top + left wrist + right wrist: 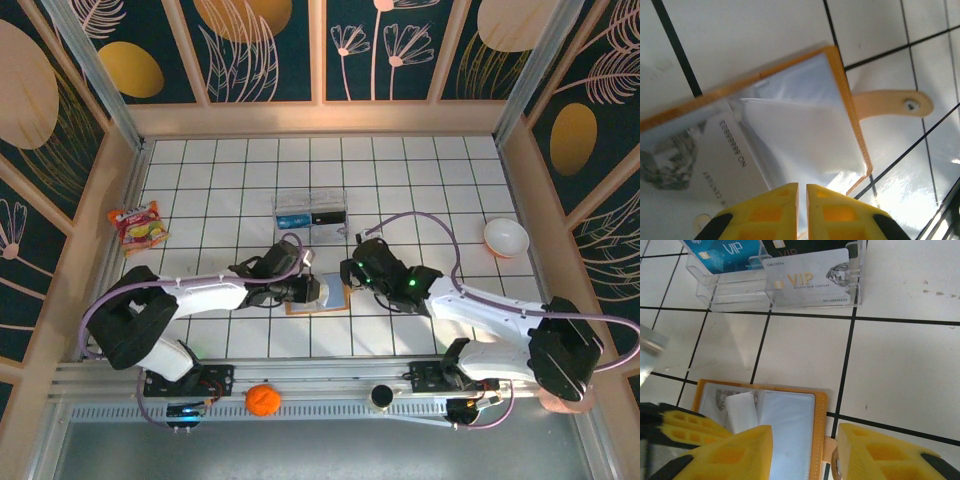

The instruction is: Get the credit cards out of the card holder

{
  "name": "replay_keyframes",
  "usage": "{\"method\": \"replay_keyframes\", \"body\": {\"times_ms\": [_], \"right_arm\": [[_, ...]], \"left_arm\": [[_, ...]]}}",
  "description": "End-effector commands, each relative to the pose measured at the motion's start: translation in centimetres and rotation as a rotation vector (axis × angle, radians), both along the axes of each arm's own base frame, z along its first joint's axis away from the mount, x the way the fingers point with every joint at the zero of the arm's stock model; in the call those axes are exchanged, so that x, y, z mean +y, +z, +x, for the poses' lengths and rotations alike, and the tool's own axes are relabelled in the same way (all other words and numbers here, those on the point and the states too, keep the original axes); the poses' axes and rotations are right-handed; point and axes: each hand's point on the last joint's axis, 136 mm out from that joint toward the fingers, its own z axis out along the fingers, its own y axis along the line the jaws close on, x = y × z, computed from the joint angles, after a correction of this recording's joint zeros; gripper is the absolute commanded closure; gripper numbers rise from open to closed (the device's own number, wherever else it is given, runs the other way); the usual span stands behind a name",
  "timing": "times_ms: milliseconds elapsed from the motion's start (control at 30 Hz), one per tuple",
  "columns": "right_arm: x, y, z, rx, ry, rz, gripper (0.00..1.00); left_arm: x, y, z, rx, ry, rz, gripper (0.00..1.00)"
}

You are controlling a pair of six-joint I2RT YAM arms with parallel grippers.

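Note:
The orange card holder point(331, 298) lies open on the tiles between my two grippers, its strap tab point(890, 103) pointing away from the fold. A grey credit card point(715, 160) with a diamond print sits in its left pocket, and a pale pocket leaf point(741, 411) stands up beside it. My left gripper point(802, 186) hovers over the inner pockets, fingers almost together with nothing seen between them. My right gripper point(802, 440) is open, straddling the holder's right edge and the strap. Blue point(722, 250), dark point(805, 245) and grey point(807, 277) cards rest in the clear box point(740, 292).
The clear box point(311, 213) stands just behind the holder. A snack packet point(140, 225) lies at the left wall and a white bowl point(506, 237) at the right. An orange ball point(262, 399) and a small black cylinder point(381, 397) sit on the front rail.

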Motion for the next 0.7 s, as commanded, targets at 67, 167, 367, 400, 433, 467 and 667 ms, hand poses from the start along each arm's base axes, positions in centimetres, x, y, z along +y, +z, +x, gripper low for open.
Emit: {"method": "replay_keyframes", "body": {"times_ms": [67, 167, 367, 400, 433, 467, 667], "right_arm": [[-0.4, 0.7, 0.1, -0.023, 0.002, 0.033, 0.62], [-0.4, 0.5, 0.0, -0.015, 0.005, 0.051, 0.65], [-0.4, 0.6, 0.0, -0.008, 0.013, 0.080, 0.68], [-0.3, 0.6, -0.1, -0.005, 0.017, 0.089, 0.68], [-0.3, 0.6, 0.0, -0.003, 0.020, 0.100, 0.68], [-0.2, 0.6, -0.1, 0.002, 0.026, 0.112, 0.68], [2.0, 1.4, -0.7, 0.034, 0.157, 0.214, 0.67]], "left_arm": [[-3.7, 2.0, -2.8, 0.028, -0.181, -0.076, 0.85], [-4.6, 1.4, -3.7, 0.053, -0.234, -0.064, 0.85], [-6.0, 2.1, -4.4, 0.077, -0.277, -0.137, 0.83], [-6.6, 3.7, -4.5, 0.052, -0.285, -0.203, 0.81], [-7.1, 5.4, -4.5, 0.029, -0.292, -0.269, 0.80], [-7.4, 6.7, -4.3, 0.003, -0.293, -0.318, 0.78], [-5.8, 11.8, -2.0, -0.177, -0.175, -0.380, 0.69]]}}
